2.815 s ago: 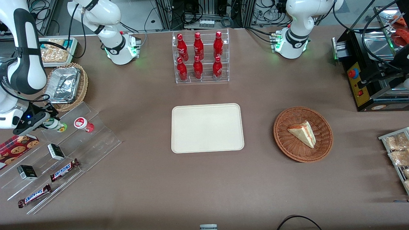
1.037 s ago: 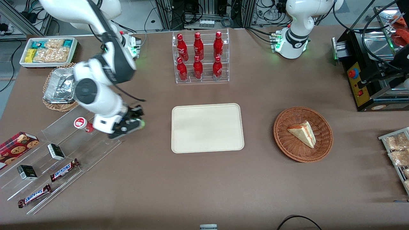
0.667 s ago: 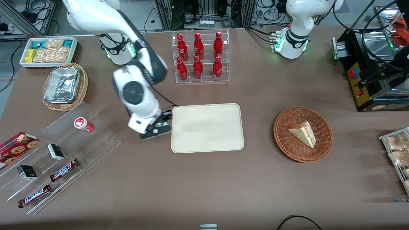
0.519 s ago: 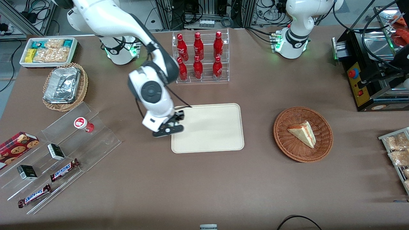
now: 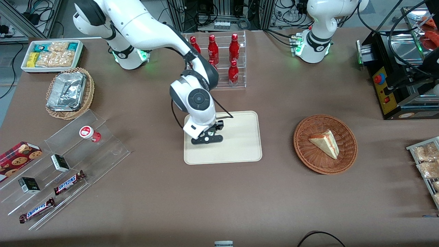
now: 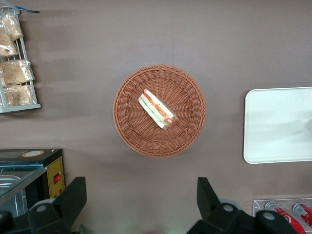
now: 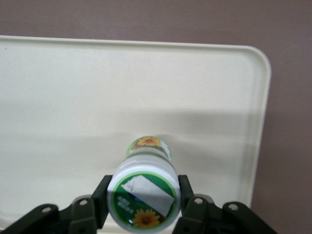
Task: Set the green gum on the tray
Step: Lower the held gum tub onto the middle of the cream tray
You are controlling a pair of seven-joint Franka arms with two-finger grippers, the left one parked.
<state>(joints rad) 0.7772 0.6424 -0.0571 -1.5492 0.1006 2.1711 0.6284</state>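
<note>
Since half a second ago we've swung the right arm from the tray's edge to over the tray (image 5: 240, 151) itself; gripper (image 5: 206, 134) now hangs above the part of it toward the working arm's end. In the wrist view the gripper (image 7: 143, 195) is clamped on the green gum (image 7: 143, 195), one finger (image 7: 187, 200) pressing each side just under the white lid, bottle upright, cream tray surface (image 7: 73, 97) beneath it. We can't tell whether the bottle's base touches the tray. In the front view the gum is hidden under the wrist. Red-labelled gum bottle (image 5: 88, 133) sits on the clear stepped rack (image 5: 103, 151) toward the working arm's end. Wicker basket (image 5: 346, 157) with a sandwich (image 5: 325, 142) sits toward the parked arm's end, well apart from the tray.
</note>
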